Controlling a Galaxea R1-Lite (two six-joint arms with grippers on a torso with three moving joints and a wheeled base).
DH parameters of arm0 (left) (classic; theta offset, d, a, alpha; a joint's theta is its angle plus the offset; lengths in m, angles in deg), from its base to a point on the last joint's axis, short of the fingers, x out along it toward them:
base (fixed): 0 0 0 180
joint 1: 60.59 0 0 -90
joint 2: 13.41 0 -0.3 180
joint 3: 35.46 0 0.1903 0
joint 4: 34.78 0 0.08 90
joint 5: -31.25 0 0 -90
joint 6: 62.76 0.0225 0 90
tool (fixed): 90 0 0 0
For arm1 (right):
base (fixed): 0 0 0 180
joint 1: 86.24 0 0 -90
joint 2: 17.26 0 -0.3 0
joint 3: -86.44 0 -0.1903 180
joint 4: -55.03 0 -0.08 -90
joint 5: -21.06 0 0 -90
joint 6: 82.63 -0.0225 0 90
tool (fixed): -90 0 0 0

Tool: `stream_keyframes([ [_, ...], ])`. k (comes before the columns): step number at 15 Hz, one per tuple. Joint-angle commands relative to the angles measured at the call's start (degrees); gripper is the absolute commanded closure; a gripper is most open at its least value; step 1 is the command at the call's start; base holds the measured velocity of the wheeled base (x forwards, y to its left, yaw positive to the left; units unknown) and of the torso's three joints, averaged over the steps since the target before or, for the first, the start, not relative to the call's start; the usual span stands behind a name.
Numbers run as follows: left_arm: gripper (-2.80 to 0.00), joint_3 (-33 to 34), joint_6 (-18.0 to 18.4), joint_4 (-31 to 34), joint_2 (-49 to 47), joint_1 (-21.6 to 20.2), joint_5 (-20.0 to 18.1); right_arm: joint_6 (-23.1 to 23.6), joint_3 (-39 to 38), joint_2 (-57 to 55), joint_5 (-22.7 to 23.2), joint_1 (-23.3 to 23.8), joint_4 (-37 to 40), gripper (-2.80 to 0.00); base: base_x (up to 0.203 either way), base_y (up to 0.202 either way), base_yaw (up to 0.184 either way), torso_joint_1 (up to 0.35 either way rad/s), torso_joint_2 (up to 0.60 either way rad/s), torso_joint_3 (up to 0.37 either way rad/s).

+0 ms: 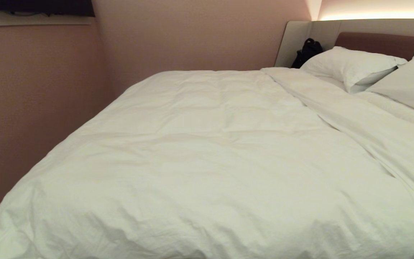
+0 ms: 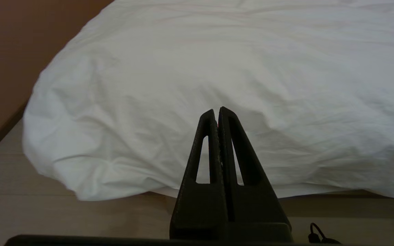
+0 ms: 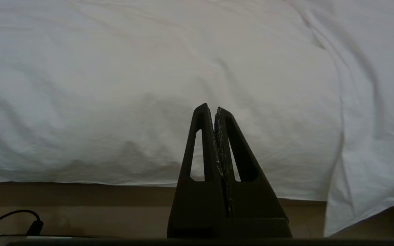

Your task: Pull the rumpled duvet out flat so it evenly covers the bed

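**Duvet spread over most of the bed, both grippers parked at the near edge**

The duvet [image 1: 207,154] is seen lying over the greater part of the bed [image 1: 297,39], its puffed bulk reaching from the near edge to the far side and hanging over the near-left corner close to the pink wall [image 1: 34,93]. Along the right a long diagonal fold is formed, beyond which a thinner, flatter band of white cloth [image 1: 401,140] runs toward the pillows [image 1: 350,64]; whether that band is sheet or turned-back duvet cannot be told. The cover is judged to be nearly even on the left and less settled on the right.

The left gripper [image 2: 217,111] is held off the near edge of the bed, above the pale wooden floor [image 2: 19,208], with its two dark tapered fingers pressed together and nothing between them. The right gripper [image 3: 212,108] is held likewise, further right along the same edge, fingers pressed together and holding nothing. Neither touches the cloth; both seem to be kept low and level so that the hanging edge is faced directly.

The duvet is soft, thick and matt, marked with shallow creases and small puckers near its edge. The pillows are plump and smooth. A black bag [image 1: 307,52] is propped in the far corner against the padded grey and brown headboard.
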Motion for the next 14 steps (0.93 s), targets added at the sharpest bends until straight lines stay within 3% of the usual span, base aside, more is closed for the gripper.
stream_keyframes([
  [1,0.0,0.0,0.02,0.02,0.0,-0.02,0.02,0.03,0.0,0.02,0.05,0.0,0.0,0.0,0.0,0.195,0.001,-0.001,0.0,0.002],
  [14,0.0,0.0,0.96,0.08,0.0,-0.02,-0.06,0.03,0.0,0.02,0.05,0.0,0.0,0.0,0.0,0.196,-0.001,0.001,0.0,0.001],
])
